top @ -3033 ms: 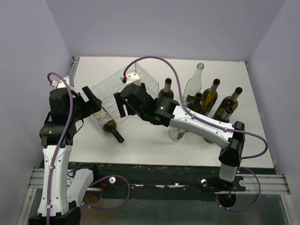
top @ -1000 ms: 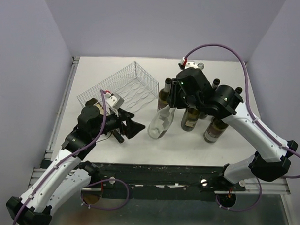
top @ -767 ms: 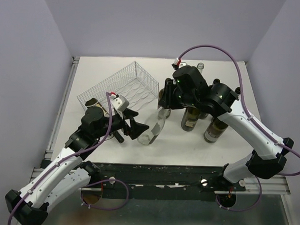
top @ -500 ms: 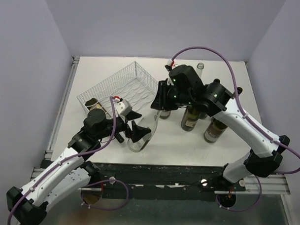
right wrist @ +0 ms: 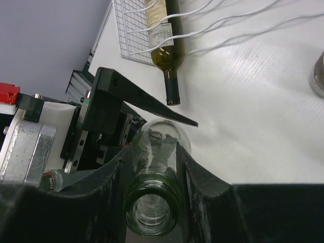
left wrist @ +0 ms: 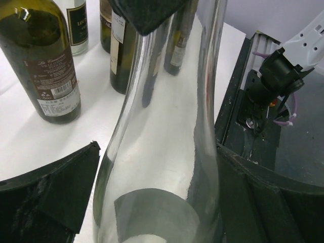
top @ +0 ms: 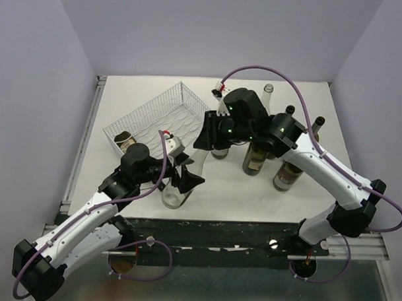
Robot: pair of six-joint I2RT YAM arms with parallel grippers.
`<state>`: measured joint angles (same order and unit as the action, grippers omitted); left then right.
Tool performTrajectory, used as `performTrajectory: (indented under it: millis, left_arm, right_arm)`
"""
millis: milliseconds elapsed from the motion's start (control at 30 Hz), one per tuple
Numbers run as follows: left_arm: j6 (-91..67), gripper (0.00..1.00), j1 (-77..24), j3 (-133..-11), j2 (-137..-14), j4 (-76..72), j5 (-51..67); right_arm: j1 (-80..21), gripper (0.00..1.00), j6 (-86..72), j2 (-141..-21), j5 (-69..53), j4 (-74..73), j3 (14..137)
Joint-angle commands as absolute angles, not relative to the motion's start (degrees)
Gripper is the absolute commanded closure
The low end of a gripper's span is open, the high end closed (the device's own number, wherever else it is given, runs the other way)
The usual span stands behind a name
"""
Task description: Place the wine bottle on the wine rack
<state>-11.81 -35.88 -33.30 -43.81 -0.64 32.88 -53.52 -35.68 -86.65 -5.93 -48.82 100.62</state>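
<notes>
With the right fingers (right wrist: 202,188) clenched on the neck of the clear wine bottle (top: 174,190), tilted over the near surface (top: 242,191) short of the wine rack (top: 157,112), the left fingers (left wrist: 50,188), spread either side of its body, should close squarely before any carry.

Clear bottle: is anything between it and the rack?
Partly. The left gripper and its wrist sit between the clear bottle and the rack. A dark bottle already fills one end groove, neck poking out.
</notes>
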Motion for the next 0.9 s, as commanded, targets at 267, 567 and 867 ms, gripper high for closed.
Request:
performTrajectory:
  millis: [267, 567, 867]
  left_arm:
    - [-5.5, 1.0, -36.2, -33.3, -42.1, -1.0, 29.2]
    - [10.6, 1.0, -36.9, -37.2, -40.1, -0.1, 26.7]
    - [31.6, 1.0, -38.8, -43.1, -41.6, 5.4, 21.1]
  right_arm:
    - [-53.7, 0.99, -34.9, -80.6, -9.2, -41.4, 100.6]
    - [-53.6, 0.81, -33.2, -81.0, -8.5, -47.7, 101.2]
    - [-53.6, 0.46, -32.7, -81.9, -10.6, -50.0, 101.8]
